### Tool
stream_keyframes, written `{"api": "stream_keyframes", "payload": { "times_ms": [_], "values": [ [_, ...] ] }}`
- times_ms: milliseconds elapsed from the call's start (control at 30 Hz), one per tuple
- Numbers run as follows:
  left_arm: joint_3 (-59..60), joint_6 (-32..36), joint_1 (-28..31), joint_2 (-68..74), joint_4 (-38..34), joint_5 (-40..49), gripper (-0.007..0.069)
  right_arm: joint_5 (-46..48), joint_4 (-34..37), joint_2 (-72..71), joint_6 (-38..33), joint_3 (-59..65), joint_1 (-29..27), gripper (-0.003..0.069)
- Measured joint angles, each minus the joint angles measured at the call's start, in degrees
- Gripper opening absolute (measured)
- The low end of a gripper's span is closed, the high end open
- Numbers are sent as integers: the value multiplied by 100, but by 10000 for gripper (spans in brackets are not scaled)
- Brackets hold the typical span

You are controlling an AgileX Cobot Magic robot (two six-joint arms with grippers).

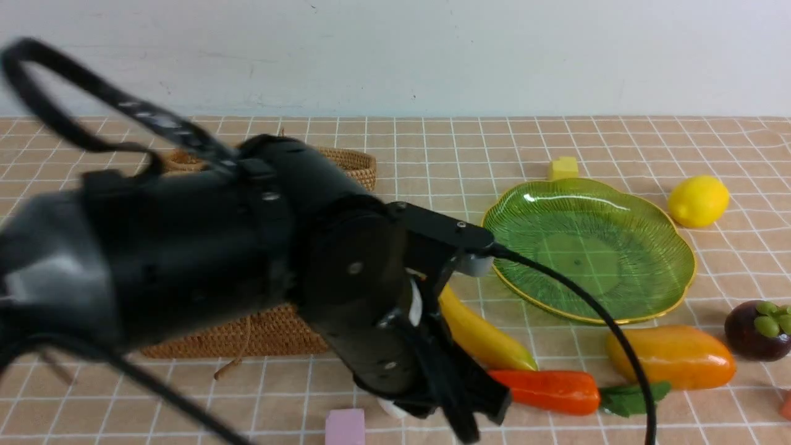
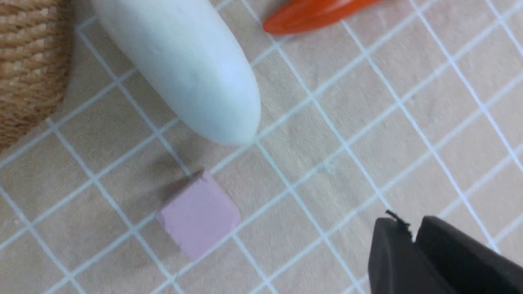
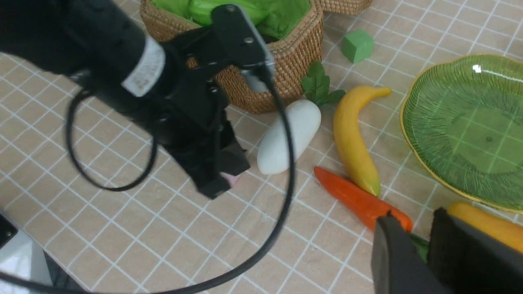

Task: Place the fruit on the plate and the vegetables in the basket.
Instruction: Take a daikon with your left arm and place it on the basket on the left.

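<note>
The black left arm (image 1: 204,259) is stretching across the left and centre of the front frame, hiding most of the woven wicker basket (image 1: 346,164). The left gripper (image 2: 414,241) is pointing down at lower centre, jaws nearly together and empty, near the white radish (image 2: 184,65). The right gripper (image 3: 423,245) is showing narrow, empty jaws. The ribbed green glass plate (image 1: 590,247) is sitting bare at centre right, with the yellow banana (image 1: 482,334) and orange-red carrot (image 1: 547,390) below it.

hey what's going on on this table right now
A two-armed robot is sorting toy produce: fruit to the green plate, vegetables to the wicker basket. The plate is bare. Something green already lies in the basket. The left claw, empty with fingers nearly together, hangs near the white radish. Banana, carrot, mango, lemon and mangosteen lie unsorted on the cloth.
</note>
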Motion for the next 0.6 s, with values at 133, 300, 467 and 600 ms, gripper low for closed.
{"api": "stream_keyframes", "payload": {
  "times_ms": [133,300,467,600],
  "values": [
    [-1033,-899,-2,1006,377,713,387,238,-21,-324,0,0,0,155],
    [-1764,-1726,-6,1768,975,1156,570,314,-142,-763,0,-4,0,160],
    [-1916,-2052,-6,2181,1534,1148,606,403,-189,-975,-5,-37,0,161],
    [-1932,-2194,-6,2379,1759,1148,590,518,-189,-999,-150,-43,0,161]
  ]
}}
